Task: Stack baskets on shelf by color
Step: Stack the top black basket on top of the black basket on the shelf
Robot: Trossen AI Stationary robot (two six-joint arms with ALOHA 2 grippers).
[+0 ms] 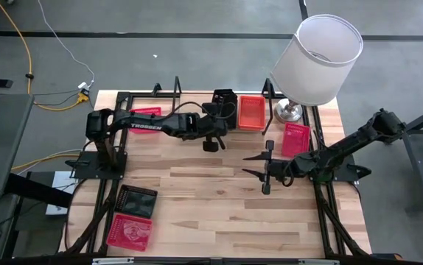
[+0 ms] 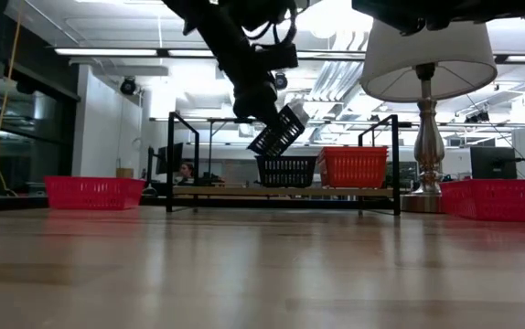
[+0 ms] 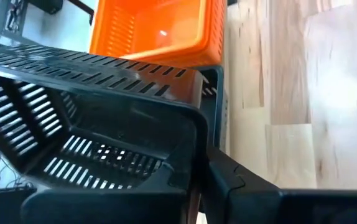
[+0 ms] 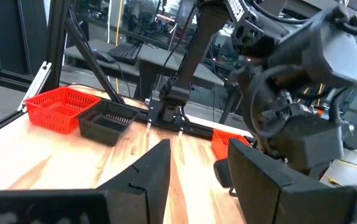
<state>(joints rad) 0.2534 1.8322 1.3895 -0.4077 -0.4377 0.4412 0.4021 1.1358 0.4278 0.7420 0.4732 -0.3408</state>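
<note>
1. From above, we saw the left gripper point(image 1: 213, 136) reaching to the shelf point(image 1: 178, 94), with a black basket point(image 1: 223, 99) just past its fingers and an orange basket point(image 1: 251, 112) beside that. The right gripper point(image 1: 264, 168) waited over bare table with its fingers partly open and nothing in them. A red basket point(image 1: 295, 138) lay near it, by the lamp point(image 1: 317, 55). White lettering on the left arm looked like "TROSSEN".
2. At table height, the left gripper point(image 2: 255, 102) held a tilted black basket point(image 2: 282, 130) just above another black one point(image 2: 286, 170); we judged the tilt was for nesting like colours.
3. In the left wrist view, the fingers were closed on the black basket's point(image 3: 91, 124) rim, with the orange basket point(image 3: 157, 31) beyond.
4. In the right wrist view, the open fingers point(image 4: 147, 174) faced a red and a black basket point(image 4: 107, 121) far across the table.
</note>
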